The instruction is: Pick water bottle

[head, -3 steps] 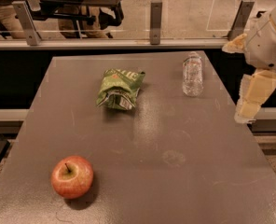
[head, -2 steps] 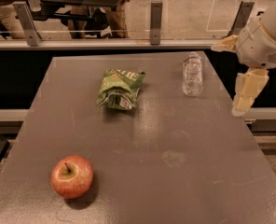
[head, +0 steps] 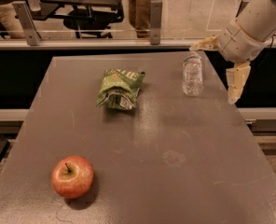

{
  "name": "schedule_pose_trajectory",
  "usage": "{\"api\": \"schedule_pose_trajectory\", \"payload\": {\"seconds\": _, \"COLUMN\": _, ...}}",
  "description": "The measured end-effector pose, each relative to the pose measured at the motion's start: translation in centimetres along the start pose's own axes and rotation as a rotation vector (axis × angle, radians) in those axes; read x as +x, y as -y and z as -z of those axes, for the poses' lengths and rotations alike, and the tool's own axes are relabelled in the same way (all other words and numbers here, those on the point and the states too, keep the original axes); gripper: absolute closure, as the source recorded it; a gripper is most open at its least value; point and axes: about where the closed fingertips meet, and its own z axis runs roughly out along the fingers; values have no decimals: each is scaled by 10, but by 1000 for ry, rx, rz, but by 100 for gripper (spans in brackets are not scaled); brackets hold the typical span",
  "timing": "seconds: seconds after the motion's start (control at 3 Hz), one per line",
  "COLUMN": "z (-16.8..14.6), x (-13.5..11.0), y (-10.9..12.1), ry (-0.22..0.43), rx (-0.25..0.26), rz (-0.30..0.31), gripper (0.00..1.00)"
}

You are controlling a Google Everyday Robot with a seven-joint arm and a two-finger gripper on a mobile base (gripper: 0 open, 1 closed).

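The water bottle (head: 192, 74) is small, clear and crinkly, and stands upright at the back right of the grey table (head: 142, 162). My gripper (head: 212, 73) hangs just to the right of the bottle and a little above the table's right edge. It is open and empty. One cream finger (head: 203, 45) points left above the bottle's cap, and the other finger (head: 236, 81) points down to the bottle's right. Neither touches the bottle.
A crumpled green chip bag (head: 119, 88) lies at the back middle of the table. A red apple (head: 72, 176) sits at the front left. A glass barrier with metal posts (head: 156, 15) runs behind the table.
My gripper has moved left and back, closer to the water bottle. The bottle, bag and apple have not moved.
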Motion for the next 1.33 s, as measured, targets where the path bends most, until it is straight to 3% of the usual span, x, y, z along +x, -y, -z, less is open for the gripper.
{"api": "schedule_pose_trajectory", "payload": {"seconds": 0.67, "z": -25, "x": 13, "y": 25, "ry": -53, "rx": -93, "rz": 398, "gripper": 0}}
{"api": "schedule_pose_trajectory", "payload": {"seconds": 1.0, "z": -38, "x": 18, "y": 38, "ry": -84, "rx": -121, "rz": 555, "gripper": 0}}
{"api": "schedule_pose_trajectory", "payload": {"seconds": 1.33, "z": -51, "x": 23, "y": 47, "ry": -105, "rx": -150, "rz": 669, "gripper": 0}}
